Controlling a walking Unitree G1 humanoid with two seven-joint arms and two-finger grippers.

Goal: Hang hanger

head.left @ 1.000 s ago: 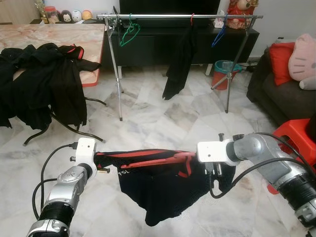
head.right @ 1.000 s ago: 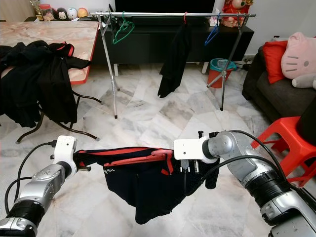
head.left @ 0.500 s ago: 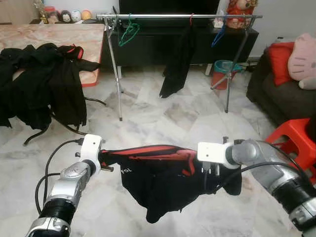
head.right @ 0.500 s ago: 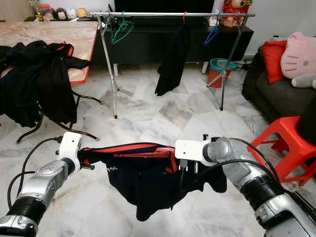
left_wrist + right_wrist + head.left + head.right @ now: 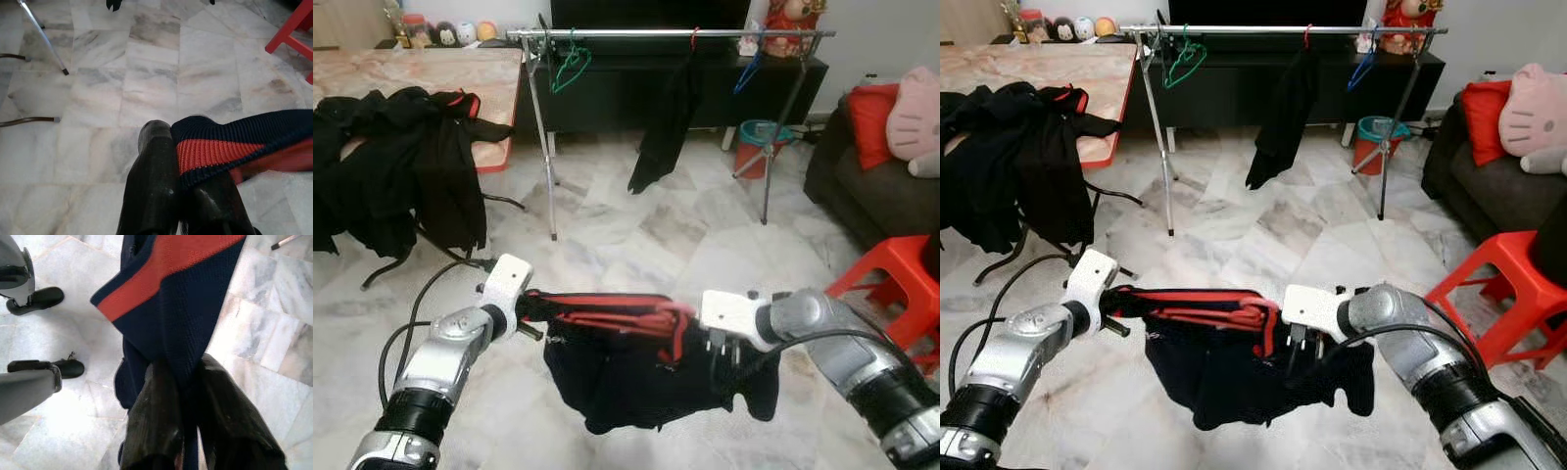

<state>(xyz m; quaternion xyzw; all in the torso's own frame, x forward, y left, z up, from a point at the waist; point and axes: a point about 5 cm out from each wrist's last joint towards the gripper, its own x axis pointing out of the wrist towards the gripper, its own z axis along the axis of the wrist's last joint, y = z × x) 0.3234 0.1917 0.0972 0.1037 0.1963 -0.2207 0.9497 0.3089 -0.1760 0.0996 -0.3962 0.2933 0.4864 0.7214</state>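
1 navy/red garment is hanging btwn 2 grippers: left gripper & right gripper, fingers pinching its edges. Rack is carrying 3 hangers.

Head pair looks down — wrists close on floor.

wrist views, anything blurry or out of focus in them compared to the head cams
Left wrist view: floor tiles sharp, the garment smears to blur toward the frame edge, fingers close and soft. Right wrist view: the knit weave is crisp, the near fingers glossy and slightly soft. Eye views: evenly lit, sharp, the clothes rack clear.
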